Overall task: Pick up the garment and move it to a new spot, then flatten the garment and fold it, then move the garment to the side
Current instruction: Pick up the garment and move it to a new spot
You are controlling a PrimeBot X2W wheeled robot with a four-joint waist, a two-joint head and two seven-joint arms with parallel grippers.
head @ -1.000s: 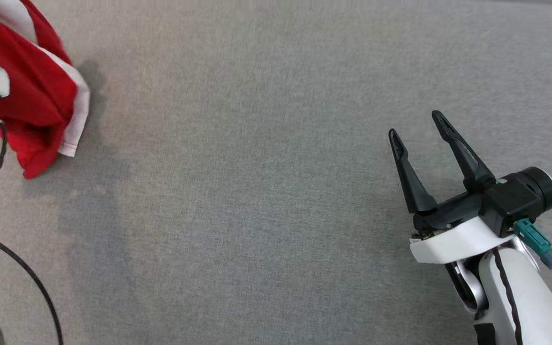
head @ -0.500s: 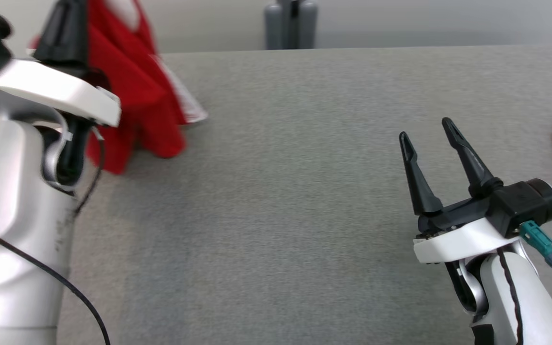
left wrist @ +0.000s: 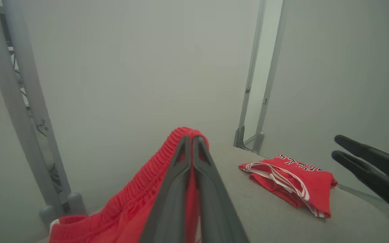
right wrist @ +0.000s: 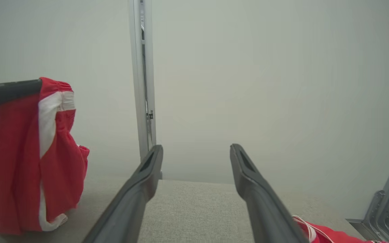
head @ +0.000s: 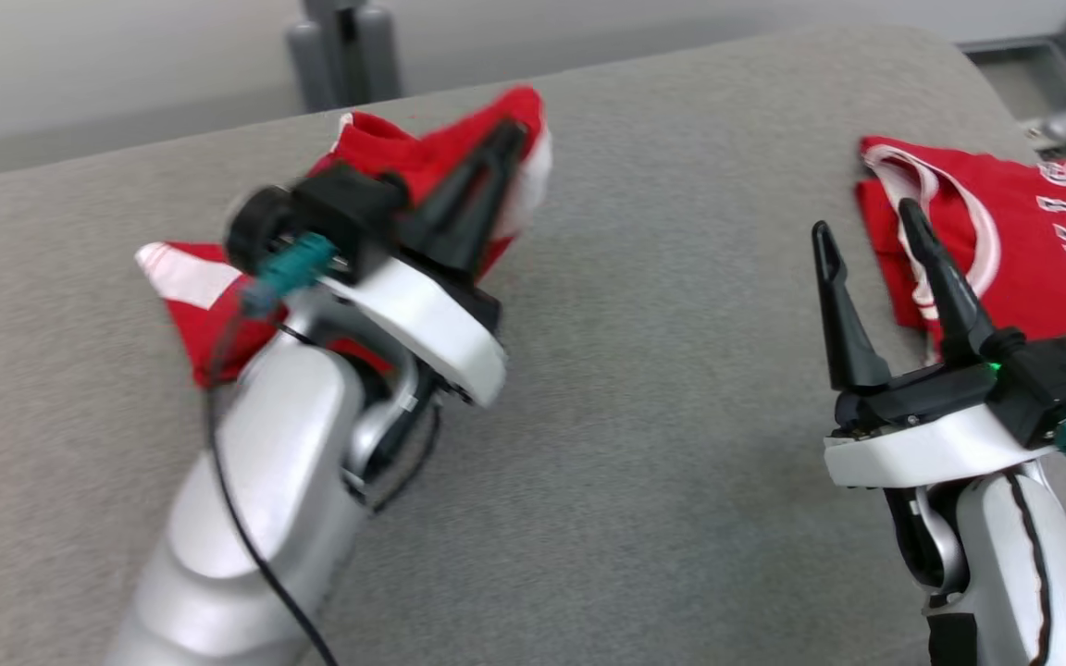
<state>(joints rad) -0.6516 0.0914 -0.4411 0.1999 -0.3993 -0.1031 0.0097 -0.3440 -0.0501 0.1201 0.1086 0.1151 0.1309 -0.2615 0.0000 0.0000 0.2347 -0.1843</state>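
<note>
The garment (head: pixel 385 153) is a pair of red shorts with white side stripes and an elastic waistband. My left gripper (head: pixel 513 139) is shut on the waistband (left wrist: pixel 184 133) and holds it above the grey table (head: pixel 663 416). The cloth (left wrist: pixel 130 206) hangs down from it, and its lower end (right wrist: pixel 12 162) touches the table. My right gripper (head: pixel 864 222) stands open and empty at the right, well apart from the garment. The right wrist view has its fingers (right wrist: pixel 140 189) spread over bare table. The left wrist view catches it (left wrist: pixel 336 146) at the right edge.
A folded red jersey (head: pixel 1005 231) with white trim and lettering lies at the table's far right, just beyond my right gripper, and shows as the jersey (left wrist: pixel 292 179) in the left wrist view. Grey frame posts (head: pixel 343 46) stand behind the table's far edge. The table corner rounds off at the upper right.
The head camera has tilted up and turned, bringing the far edge and the jersey into view. My left arm, still holding the shorts, has swung in toward the middle of the table.
</note>
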